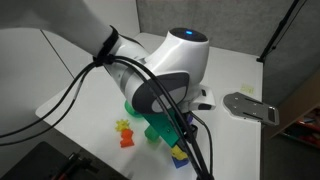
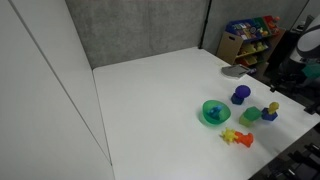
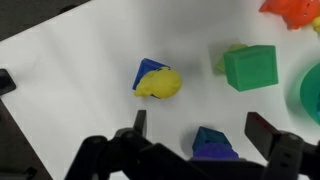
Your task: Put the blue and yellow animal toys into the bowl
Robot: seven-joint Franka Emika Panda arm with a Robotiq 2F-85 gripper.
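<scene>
On the white tabletop (image 3: 80,70), a small bright-yellow plastic animal toy (image 3: 160,84) touches a blue cube (image 3: 146,68) ahead of the gripper (image 3: 200,128), whose jaws stand wide apart; a round green plastic bowl (image 3: 312,92) sits near.

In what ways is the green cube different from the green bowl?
The green cube is boxy with flat faces; the green bowl is round and hollow. The bowl is wider than the cube. Both are green, but only the bowl stands right on the white table.
</scene>
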